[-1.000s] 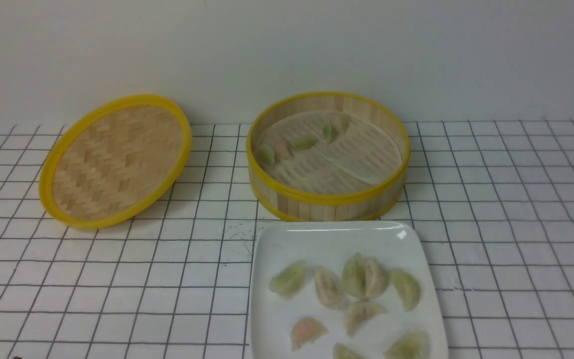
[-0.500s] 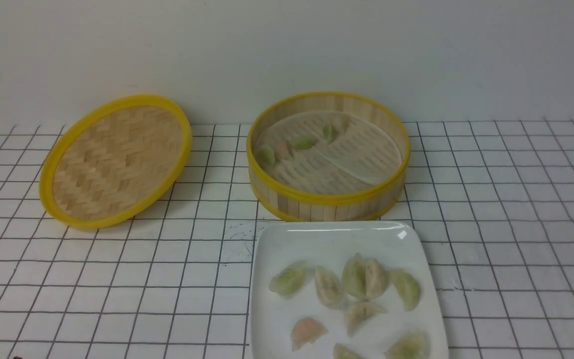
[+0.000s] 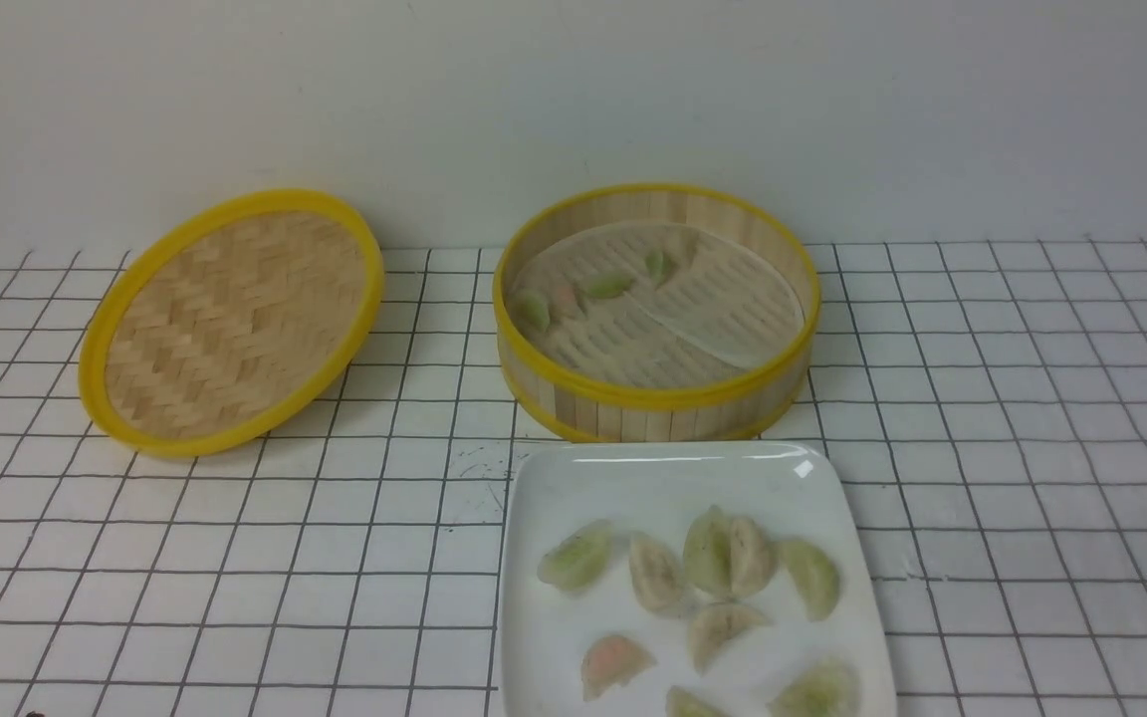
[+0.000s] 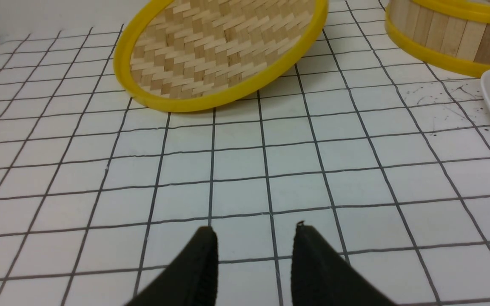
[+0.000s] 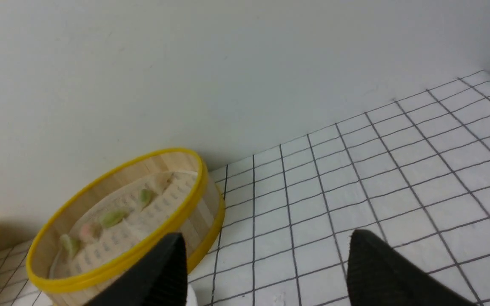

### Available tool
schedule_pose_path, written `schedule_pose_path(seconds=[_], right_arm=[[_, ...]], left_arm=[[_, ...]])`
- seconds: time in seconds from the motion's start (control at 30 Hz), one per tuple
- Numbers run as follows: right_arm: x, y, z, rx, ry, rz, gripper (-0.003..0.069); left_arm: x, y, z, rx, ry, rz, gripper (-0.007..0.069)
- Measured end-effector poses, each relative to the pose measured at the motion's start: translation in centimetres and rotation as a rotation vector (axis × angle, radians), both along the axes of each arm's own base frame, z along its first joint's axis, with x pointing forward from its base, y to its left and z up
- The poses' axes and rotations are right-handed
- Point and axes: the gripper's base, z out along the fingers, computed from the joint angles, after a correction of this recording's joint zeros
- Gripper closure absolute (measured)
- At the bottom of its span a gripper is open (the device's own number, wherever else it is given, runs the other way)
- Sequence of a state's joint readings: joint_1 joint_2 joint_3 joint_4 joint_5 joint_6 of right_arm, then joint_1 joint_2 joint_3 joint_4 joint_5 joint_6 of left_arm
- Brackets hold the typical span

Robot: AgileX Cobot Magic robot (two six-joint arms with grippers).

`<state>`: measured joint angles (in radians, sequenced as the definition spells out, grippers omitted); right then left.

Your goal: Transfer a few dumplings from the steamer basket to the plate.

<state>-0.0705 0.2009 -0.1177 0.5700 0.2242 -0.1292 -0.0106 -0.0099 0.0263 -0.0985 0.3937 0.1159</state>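
The steamer basket (image 3: 655,398) stands at the back centre with several dumplings (image 3: 607,286) on its paper liner, toward its left side. In front of it lies the white plate (image 3: 653,473) with several dumplings (image 3: 729,554) on it, green, beige and one pinkish. Neither gripper shows in the front view. My left gripper (image 4: 254,231) hovers open over bare grid in front of the lid. My right gripper (image 5: 266,240) stands wide open with nothing in it, to the right of the basket (image 5: 204,212).
The flat woven lid (image 3: 230,319) with its yellow rim leans at the back left. A grid-lined white cloth (image 3: 1032,448) covers the table, and a plain wall (image 3: 573,100) rises just behind the basket and lid.
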Motion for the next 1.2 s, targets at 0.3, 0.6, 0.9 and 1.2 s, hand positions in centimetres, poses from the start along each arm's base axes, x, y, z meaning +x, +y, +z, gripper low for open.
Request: schedule_pose_path(seconds=[0.3, 0.6, 0.9, 1.2], right_arm=[[0.0, -0.9, -3.5, 0.053, -0.027, -0.105, 0.02], [-0.5, -0.7, -2.8, -0.181, -0.111, -0.076, 0.024], [-0.6, -0.5, -4.3, -0.254, 0.054, -0.023, 0.0269], [-0.7, -0.6, -5.1, -0.031, 0.136, -0.061, 0.0269]], left_arm=[[0.0, 0.0, 0.0, 0.0, 0.0, 0.0, 0.04], [0.0, 0.0, 0.0, 0.0, 0.0, 0.0, 0.04], [0.0, 0.0, 0.0, 0.0, 0.0, 0.0, 0.04], [0.0, 0.0, 0.0, 0.0, 0.0, 0.0, 0.04]])
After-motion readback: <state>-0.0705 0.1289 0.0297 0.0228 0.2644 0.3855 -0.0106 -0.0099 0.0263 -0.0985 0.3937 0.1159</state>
